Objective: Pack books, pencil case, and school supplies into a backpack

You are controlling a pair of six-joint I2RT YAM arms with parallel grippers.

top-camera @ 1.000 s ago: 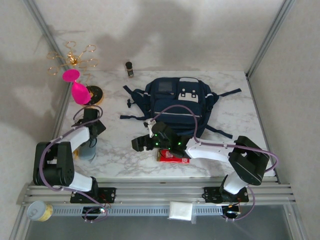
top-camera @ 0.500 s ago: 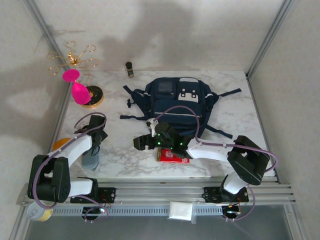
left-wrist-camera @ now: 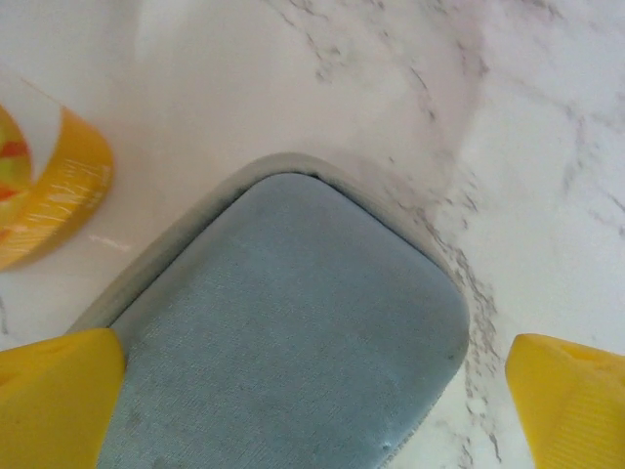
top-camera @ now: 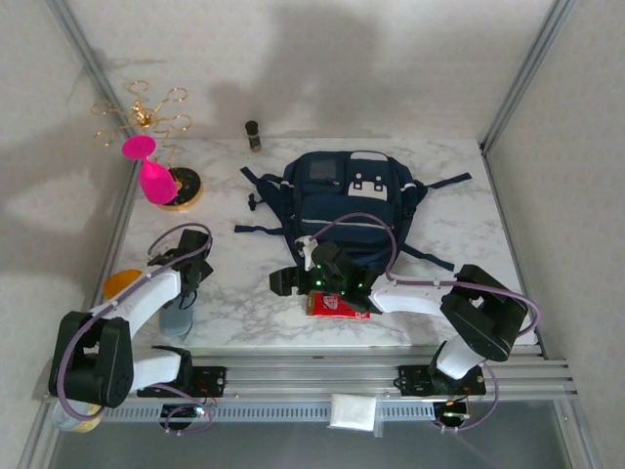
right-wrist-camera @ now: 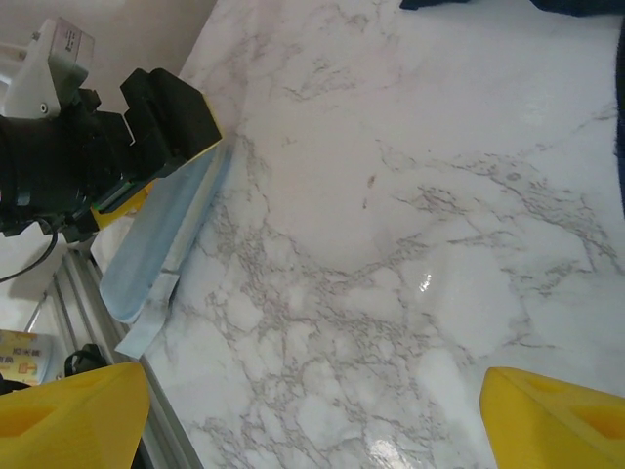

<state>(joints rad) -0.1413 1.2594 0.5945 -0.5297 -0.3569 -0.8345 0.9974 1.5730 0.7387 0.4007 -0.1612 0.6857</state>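
Note:
The navy backpack point(top-camera: 347, 200) lies at the back middle of the marble table, straps spread out. A blue-grey pencil case point(top-camera: 176, 315) lies near the front left edge; it is also in the left wrist view point(left-wrist-camera: 293, 332) and the right wrist view point(right-wrist-camera: 161, 239). My left gripper point(top-camera: 192, 272) point(left-wrist-camera: 312, 403) hangs just over one end of the case, open wide, a yellow fingertip point(left-wrist-camera: 54, 396) on either side. My right gripper point(top-camera: 283, 284) point(right-wrist-camera: 312, 420) is open over bare marble in front of the backpack. A red book is in view, partly under the right forearm.
The flat red book with a white label point(top-camera: 337, 305) lies under the right forearm. An orange-yellow roll point(top-camera: 122, 283) point(left-wrist-camera: 59, 186) sits left of the pencil case. A pink goblet point(top-camera: 151, 176), a gold wire stand point(top-camera: 142, 112) and a small dark bottle point(top-camera: 253, 135) stand at the back left.
The left arm has folded lower and brought its gripper nearer and down over the pencil case. The right gripper has edged slightly to the right. Both stay open.

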